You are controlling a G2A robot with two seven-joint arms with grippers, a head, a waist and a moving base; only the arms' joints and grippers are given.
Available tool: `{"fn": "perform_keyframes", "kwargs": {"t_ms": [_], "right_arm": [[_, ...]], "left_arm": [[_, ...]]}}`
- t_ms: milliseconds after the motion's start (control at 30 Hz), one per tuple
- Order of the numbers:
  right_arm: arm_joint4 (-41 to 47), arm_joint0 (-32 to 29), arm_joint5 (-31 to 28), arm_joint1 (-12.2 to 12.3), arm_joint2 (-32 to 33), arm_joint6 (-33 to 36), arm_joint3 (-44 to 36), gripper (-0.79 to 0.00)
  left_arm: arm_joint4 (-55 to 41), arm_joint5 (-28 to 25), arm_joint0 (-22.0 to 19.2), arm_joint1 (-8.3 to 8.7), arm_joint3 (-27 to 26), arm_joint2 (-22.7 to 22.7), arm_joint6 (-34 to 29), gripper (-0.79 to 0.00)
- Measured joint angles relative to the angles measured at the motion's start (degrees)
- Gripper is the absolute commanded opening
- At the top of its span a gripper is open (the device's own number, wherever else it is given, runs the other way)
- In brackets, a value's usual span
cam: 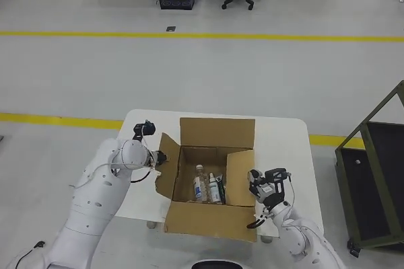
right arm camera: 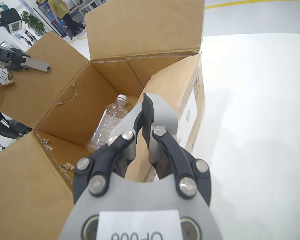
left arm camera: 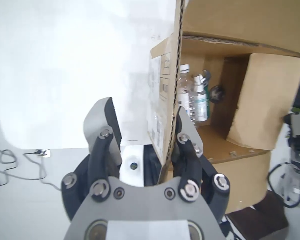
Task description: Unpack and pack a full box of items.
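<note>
**Open box, a hand at each side flap**

The cardboard box sits toward the near edge of the white tabletop, with bare surface on either side. The left hand is released, its fingers straddling the left flap. The right hand is shut and empty beside the right flap. Inside lie a clear bottle, a spray bottle and a dark round item.

White glossy arms with black cables, grey wrist plates, black linkages with silver screws, grey jaws with black pads, white printed label.
</note>
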Motion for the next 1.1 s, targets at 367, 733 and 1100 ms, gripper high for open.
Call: {"fn": "perform_keyframes", "kwargs": {"t_ms": [367, 733, 1100], "right_arm": [[0.0, -0.5, 1.0, -0.1, -0.3, -0.6, -0.2, -0.785], [2.3, -1.2, 0.4, -0.1, 0.0, -2.3, -2.2, -0.785], [4.9, -3.1, 0.5, 0.4, 5.4, -6.5, -8.2, -0.785]], "left_arm": [[20.9, 0.1, -2.7, -0.34, 1.1, 7.9, -6.5, 0.0], [20.6, 1.0, -3.1, -1.83, 4.0, 9.4, -3.8, 0.0], [27.1, 0.4, -0.8, -0.82, -8.2, 4.4, -1.3, 0.0]]}}
